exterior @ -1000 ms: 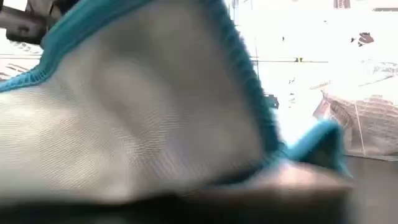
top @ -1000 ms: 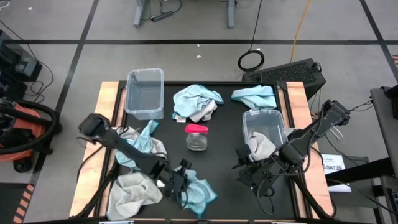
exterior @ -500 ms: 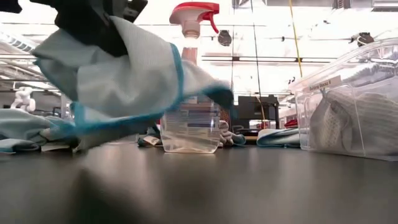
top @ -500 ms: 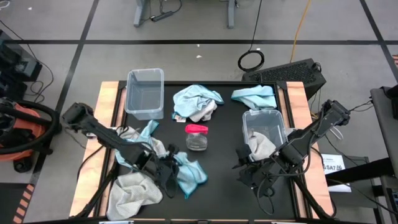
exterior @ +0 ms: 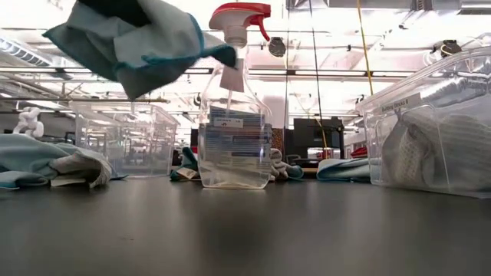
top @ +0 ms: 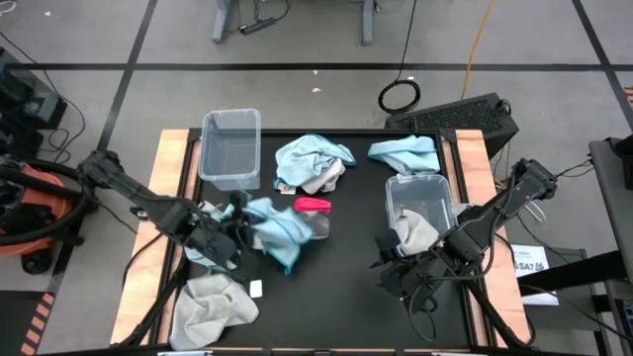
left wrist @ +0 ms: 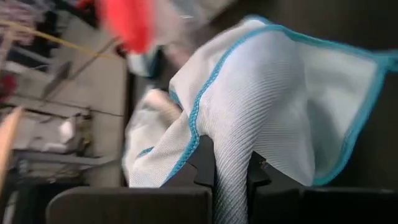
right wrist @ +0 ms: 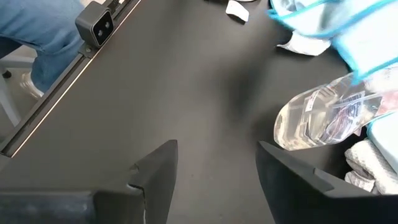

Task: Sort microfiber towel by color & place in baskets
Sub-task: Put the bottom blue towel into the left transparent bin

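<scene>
My left gripper (top: 241,225) is left of the table's middle, shut on a light blue microfiber towel (top: 278,228) that hangs in the air beside a spray bottle (top: 314,215) with a red top. The left basket (top: 230,148) stands empty at the far left. The right basket (top: 420,203) holds a grey towel (top: 415,232). My right gripper (top: 394,269) waits open near that basket, above bare table. More towels lie on the table: a blue and white pile (top: 315,163), a blue one (top: 406,153), a grey one (top: 213,307). My left gripper pinches a bunched fold of the blue towel (left wrist: 233,177) between its two fingers; the blue-hemmed edges (left wrist: 199,106) spread out beyond them. In the low view the towel (exterior: 138,38) is lifted clear of the table and hangs slack below the gripper.
A blue and grey towel (top: 203,237) lies under my left arm. A small white tag (top: 255,288) lies on the black mat. The spray bottle (exterior: 234,115) stands between the two baskets. Wooden strips edge the table left and right (top: 168,198).
My left gripper has moved from the near edge toward the far edge and the table's left, rising as it went. The blue towel it holds has come off the table and now hangs clear beside the spray bottle.
</scene>
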